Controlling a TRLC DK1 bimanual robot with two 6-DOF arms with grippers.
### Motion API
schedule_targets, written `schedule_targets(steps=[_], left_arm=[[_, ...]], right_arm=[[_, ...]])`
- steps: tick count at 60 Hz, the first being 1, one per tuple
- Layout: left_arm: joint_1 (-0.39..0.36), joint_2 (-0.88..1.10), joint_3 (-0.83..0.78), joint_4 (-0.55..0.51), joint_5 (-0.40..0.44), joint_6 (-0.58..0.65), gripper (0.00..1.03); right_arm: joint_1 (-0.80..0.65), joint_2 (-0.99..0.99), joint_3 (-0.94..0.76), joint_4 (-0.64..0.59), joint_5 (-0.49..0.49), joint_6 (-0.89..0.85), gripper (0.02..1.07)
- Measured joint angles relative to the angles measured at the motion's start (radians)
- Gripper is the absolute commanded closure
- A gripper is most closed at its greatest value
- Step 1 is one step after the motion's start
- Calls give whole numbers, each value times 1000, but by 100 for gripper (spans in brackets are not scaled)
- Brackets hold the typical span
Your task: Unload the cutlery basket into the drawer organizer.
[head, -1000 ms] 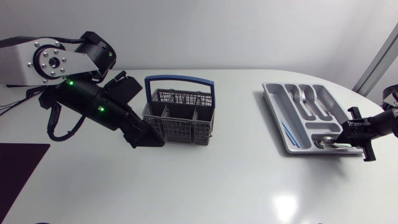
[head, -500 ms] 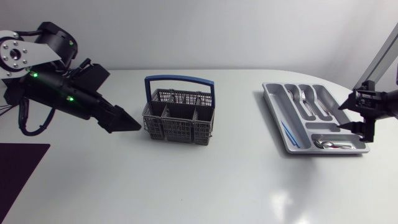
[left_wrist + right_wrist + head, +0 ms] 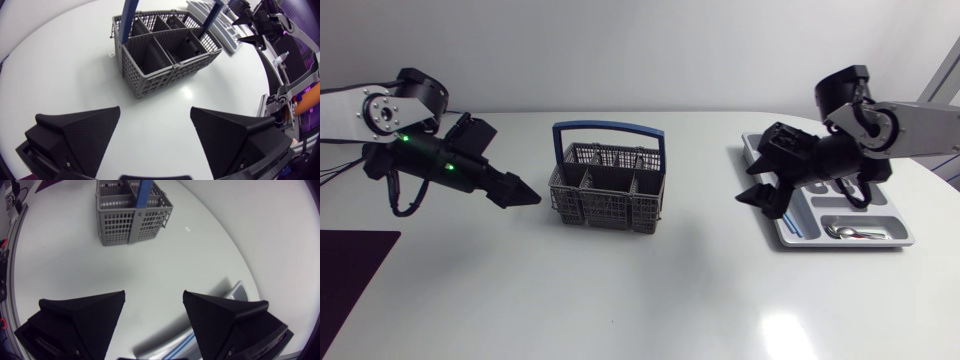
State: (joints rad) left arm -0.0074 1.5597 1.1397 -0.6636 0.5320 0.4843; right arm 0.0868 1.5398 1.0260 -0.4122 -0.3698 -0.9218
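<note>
Cutlery basket (image 3: 608, 190) sat mid-worktop, and its compartments looked empty from the left wrist view. Drawer organizer (image 3: 885, 228) lay well apart to its right, with a spoon (image 3: 850, 233) in the near slot. Left arm (image 3: 430, 160): jaws spread, pointed at basket. Right arm (image 3: 880, 125): jaws spread, over organizer's edge. Any leftover cutlery would be stiff, slick and light, so pinch mid-handle.

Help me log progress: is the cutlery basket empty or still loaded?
Empty, as far as visible. The cutlery basket shows bare compartments in the left wrist view, and no handles stick up in the head view.
</note>
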Motion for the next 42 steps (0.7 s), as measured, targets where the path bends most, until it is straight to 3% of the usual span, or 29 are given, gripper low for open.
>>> schedule_targets(steps=[17, 42], left_arm=[[-21, 148, 45, 44, 11, 8, 5], [-69, 156, 62, 64, 67, 41, 5]], right_arm=[[176, 162, 53, 79, 46, 244, 23], [240, 266, 172, 102, 72, 365, 23]])
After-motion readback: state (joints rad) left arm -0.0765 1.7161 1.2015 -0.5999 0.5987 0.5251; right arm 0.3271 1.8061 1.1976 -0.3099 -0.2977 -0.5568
